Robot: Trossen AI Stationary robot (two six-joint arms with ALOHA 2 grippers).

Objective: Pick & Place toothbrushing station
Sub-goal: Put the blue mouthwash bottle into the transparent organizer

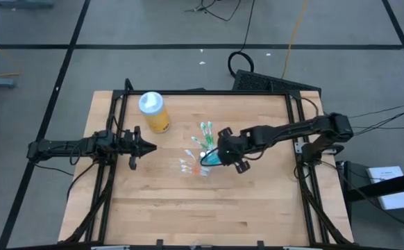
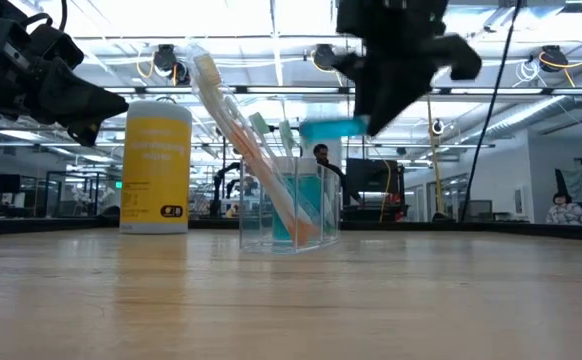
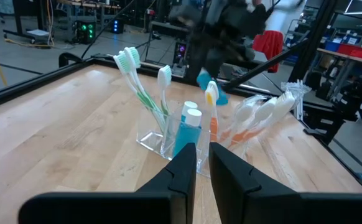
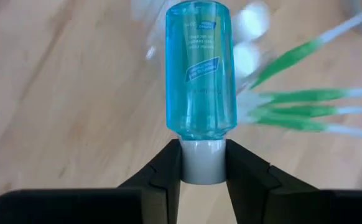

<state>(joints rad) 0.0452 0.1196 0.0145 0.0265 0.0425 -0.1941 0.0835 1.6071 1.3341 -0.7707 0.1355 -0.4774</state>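
Note:
A clear plastic cup point(image 2: 291, 215) stands mid-table. Green toothbrushes point(image 3: 137, 81) and orange-and-white toothbrushes point(image 2: 256, 150) stand in it, handles down, leaning out over its rim. Teal white-capped tubes point(image 3: 186, 134) stand inside it too. My right gripper point(image 1: 219, 154) hovers just above the cup, shut on another teal tube point(image 4: 199, 68). At the table's left side my left gripper point(image 1: 143, 146) waits, shut with nothing between its fingers and pointing level toward the cup. My right gripper pinches the tube's white cap point(image 4: 201, 163) between its two fingers. The teal body sticks out ahead of the fingertips. The fingers come slanting down from the table's right side. The tube is lifted clear, above the cup's rim.
A yellow bottle with a pale blue lid point(image 1: 155, 113) stands at the far left of the table, beyond my left gripper. Black frame rails point(image 1: 296, 125) run along the table's left and right sides. Bare wood lies near the front edge.

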